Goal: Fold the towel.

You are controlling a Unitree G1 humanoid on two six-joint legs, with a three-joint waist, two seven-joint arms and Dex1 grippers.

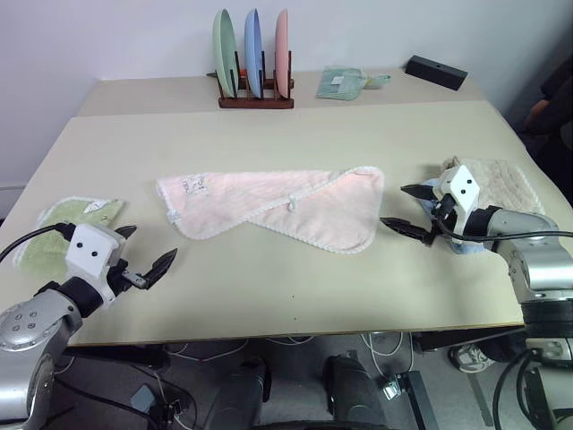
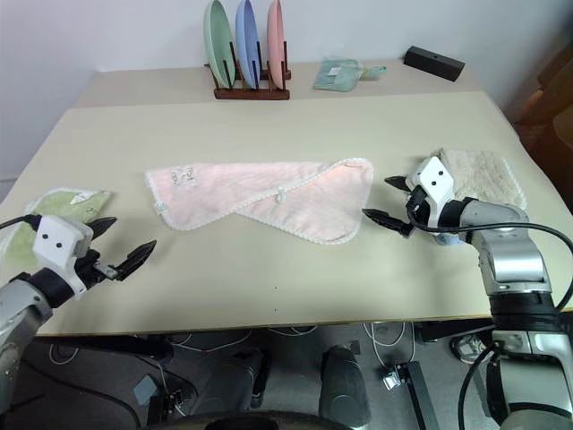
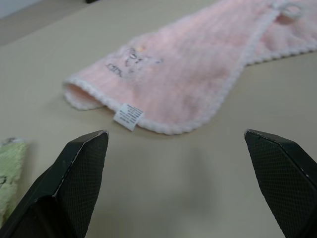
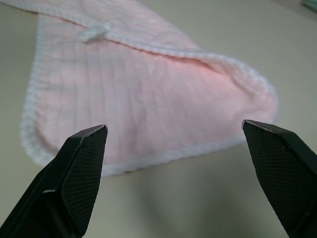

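— What stands at twelve o'clock on the beige tabletop (image 1: 295, 296)?

— A dark wooden rack (image 1: 255, 100) with three upright plates: green (image 1: 224, 52), blue (image 1: 253, 52) and pink (image 1: 283, 52).

— And around one o'clock?

— A pale teal plastic dustpan just beside the rack, then a flat black rectangular box (image 1: 435, 72) nearer the corner.

— At three?

— A beige terry towel (image 1: 495, 184) lying over a light blue one.

— At nine?

— A light green terry cloth (image 1: 55, 231) with white edging, at the table's edge.

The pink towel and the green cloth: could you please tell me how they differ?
The pink towel is larger, lying mid-table and folded over; the green cloth is smaller, near the table's left edge by the left tool. Both are terry with white edging.
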